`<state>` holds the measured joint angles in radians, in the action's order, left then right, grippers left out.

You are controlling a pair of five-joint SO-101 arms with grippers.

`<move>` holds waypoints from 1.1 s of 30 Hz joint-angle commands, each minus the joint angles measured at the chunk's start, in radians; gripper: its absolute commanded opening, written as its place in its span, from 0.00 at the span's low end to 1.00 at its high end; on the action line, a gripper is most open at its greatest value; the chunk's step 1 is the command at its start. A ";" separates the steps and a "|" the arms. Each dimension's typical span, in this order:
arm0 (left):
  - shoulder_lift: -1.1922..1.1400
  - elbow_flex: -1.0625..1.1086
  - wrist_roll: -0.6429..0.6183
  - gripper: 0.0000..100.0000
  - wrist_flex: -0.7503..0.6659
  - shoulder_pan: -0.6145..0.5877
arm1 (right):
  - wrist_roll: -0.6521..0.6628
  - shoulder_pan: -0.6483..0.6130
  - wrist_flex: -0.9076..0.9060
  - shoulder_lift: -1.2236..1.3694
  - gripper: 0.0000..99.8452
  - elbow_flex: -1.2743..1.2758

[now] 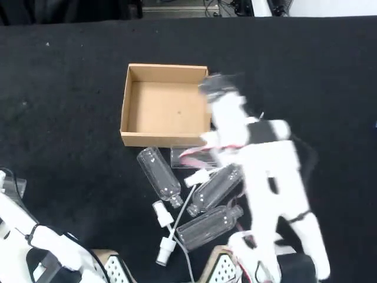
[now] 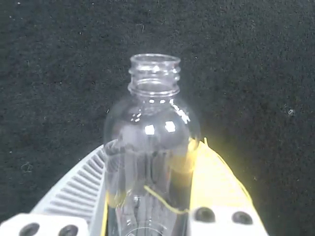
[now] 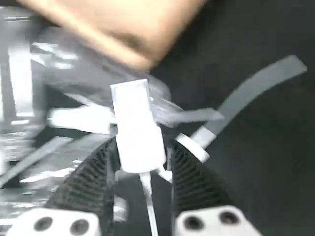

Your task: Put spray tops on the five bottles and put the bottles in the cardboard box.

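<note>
My left gripper is shut on a clear bottle with an open neck and no top; it sits at the table's near left edge. My right gripper is shut on a white spray top with its tube trailing back between the fingers, just off the near right corner of the cardboard box. In the high view the right arm is blurred. Four clear bottles lie on the table without tops.
A clear bottle lies against the box's near wall. Loose white spray tops with tubes lie among the bottles. The box is empty. Black cloth covers the table.
</note>
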<state>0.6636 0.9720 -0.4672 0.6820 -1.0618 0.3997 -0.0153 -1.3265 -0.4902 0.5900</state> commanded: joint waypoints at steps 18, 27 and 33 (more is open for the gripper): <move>0.048 -0.002 -0.002 0.03 -0.011 0.071 | 0.247 0.802 0.351 0.641 0.22 -0.243; 0.049 0.022 0.000 0.03 -0.015 0.114 | 0.483 0.763 0.163 0.720 0.21 -0.464; 0.049 0.022 0.000 0.03 -0.011 0.116 | 0.546 0.766 0.157 0.854 0.21 -0.518</move>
<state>0.6759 1.0042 -0.4672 0.6820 -0.9590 0.9260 0.7687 -1.1607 0.3445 0.1465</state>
